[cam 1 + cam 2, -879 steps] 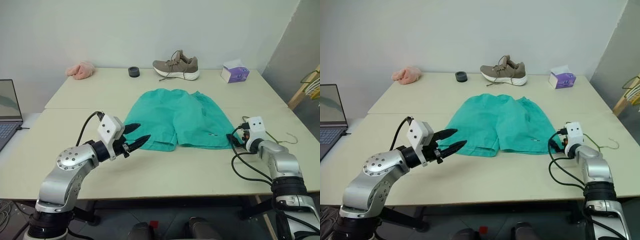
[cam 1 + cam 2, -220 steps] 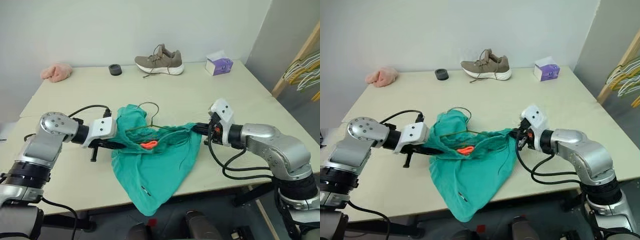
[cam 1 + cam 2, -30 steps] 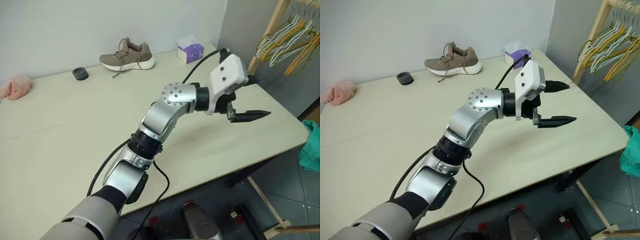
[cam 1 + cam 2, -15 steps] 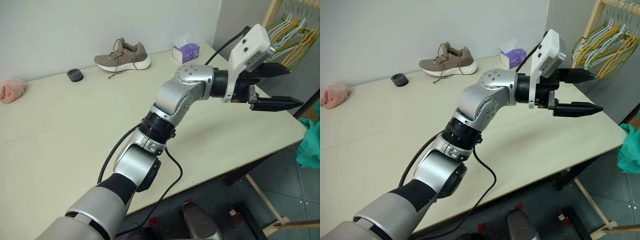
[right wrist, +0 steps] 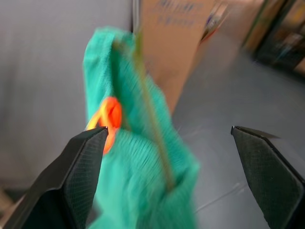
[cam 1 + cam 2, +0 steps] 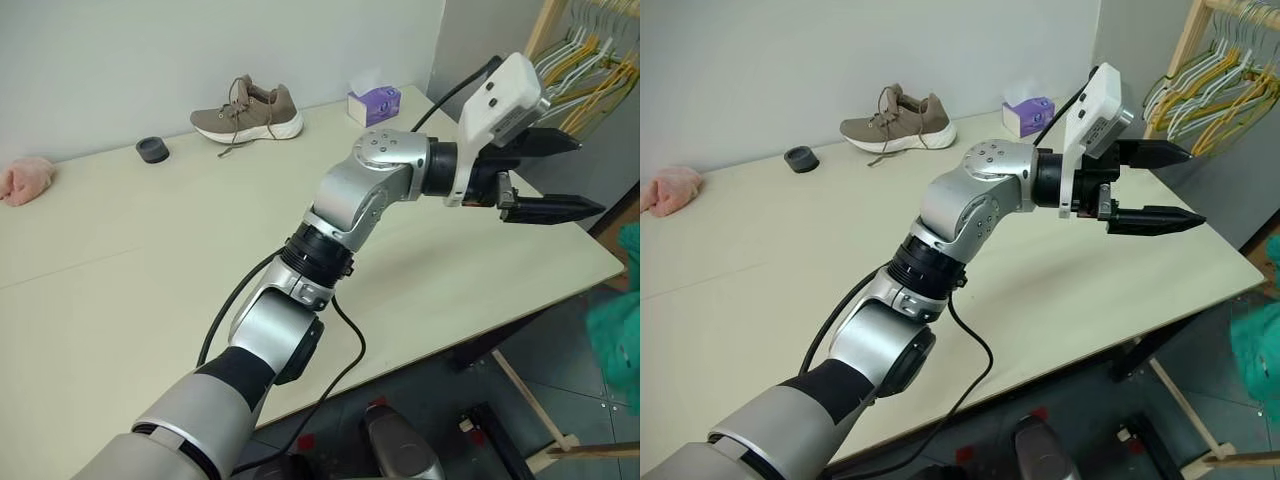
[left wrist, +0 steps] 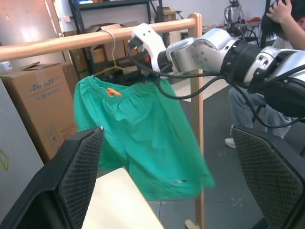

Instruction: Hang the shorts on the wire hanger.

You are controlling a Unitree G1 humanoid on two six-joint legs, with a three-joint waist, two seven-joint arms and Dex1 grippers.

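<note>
The shorts [image 7: 143, 138] are hanging off the wooden rail [image 7: 71, 42] now, draped over the hanger [image 7: 112, 67], whose hook goes over the rail. The little orange tag [image 7: 112, 91] sits up near the waistband. The rail is propped on a wooden post [image 7: 198, 119] that runs down right beside the shorts' edge.

The right claw [image 7: 138, 47] is up by the rail, just above the waistband, near the hook. In its own wrist view the two fingers [image 5: 71, 181] are spread wide with nothing between them; the shorts are out in front, closer to one finger, with the tag almost at that fingertip. The fabric isn't pinched, as far as I can tell.

The left claw [image 6: 560, 175] is spread wide too and holds nothing. It points level out past the table [image 6: 150, 260] corner toward the rack, and the shorts are well apart from it, hanging out ahead between its two fingers [image 7: 71, 181] in the wrist view. From the head camera there's a teal sliver of the shorts [image 6: 1255, 340] at the right edge, off the table and lower than the left claw.

On the table: a sneaker [image 6: 245, 110], a tissue box [image 6: 372, 102], a black ring thing [image 6: 152, 150] and a pink cloth [image 6: 22, 180], all at the far side. A bunch of other hangers [image 6: 590, 60] is on the rack. A person [image 7: 267, 28] sits in the background behind the right arm.
</note>
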